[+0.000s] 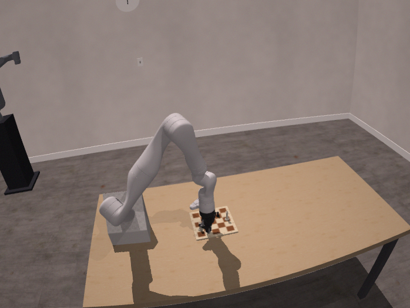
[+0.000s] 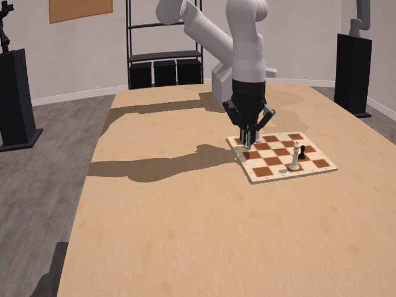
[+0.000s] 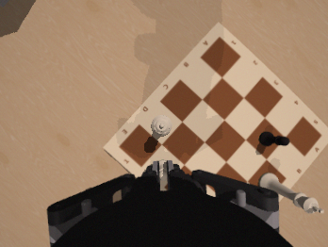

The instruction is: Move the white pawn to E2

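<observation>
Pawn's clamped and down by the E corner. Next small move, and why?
Probably open the fingers in place, without sliding sideways. The gripper is shut on the white pawn, which hangs upright and low over what looks like E2, next to the dark corner square. The exterior view suggests its base is at the board, though contact isn't certain. The white piece on D1 stands close.

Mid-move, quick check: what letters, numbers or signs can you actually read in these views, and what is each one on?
"A", "B", "C", "D", "E": printed along one edge of the chessboard, readable in the wrist view.
Digits on the board's adjoining edges: too small to read surely.
Dark mark on the round wall disc: too blurred to read.
Nothing else shows any text.
</observation>
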